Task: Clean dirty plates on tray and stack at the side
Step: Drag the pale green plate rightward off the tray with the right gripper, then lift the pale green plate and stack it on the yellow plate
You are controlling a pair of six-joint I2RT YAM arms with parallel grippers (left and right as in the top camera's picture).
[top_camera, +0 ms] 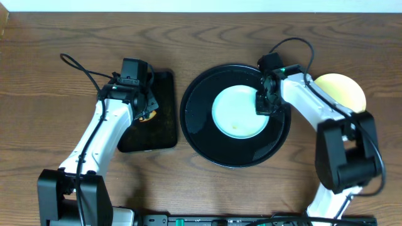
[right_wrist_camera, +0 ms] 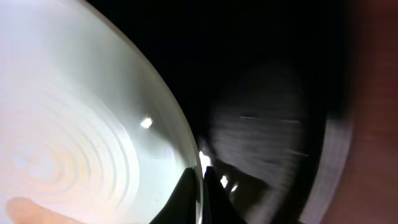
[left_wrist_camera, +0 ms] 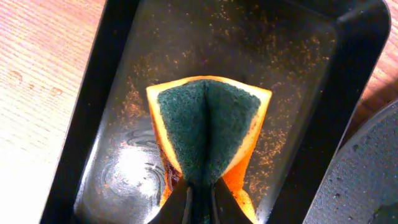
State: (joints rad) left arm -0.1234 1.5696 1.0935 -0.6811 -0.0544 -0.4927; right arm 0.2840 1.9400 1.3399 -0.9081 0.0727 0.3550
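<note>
r pincer (top_camera: 265, 103) is clamped shut on the right rim of the blue-green plate (top_camera: 242, 113), rim nipped between my tips. that plate sits mid round black tray (top_camera: 201, 135), the only one on it. l pincer (left_wrist_camera: 199, 202) is closed on the sponge (left_wrist_camera: 208, 124), green side to the cam and creased down the middle, over the small rect tray (top_camera: 164, 135), well apart from the plate. yellow plate (top_camera: 342, 91) lies on the table beside the round tray, to its right.

i reckon this is the move-to-stack step, tho a faint orange smear (top_camera: 235, 129) shows, so maybe i'm just bracing it for another wipe. next move needs a firm rim grip, a lift clear of the tray rim, then a swing right to set it down centred on the yellow one. plate's round, so no long axis; face up, looks flat, can't rule out a slight tilt.
</note>
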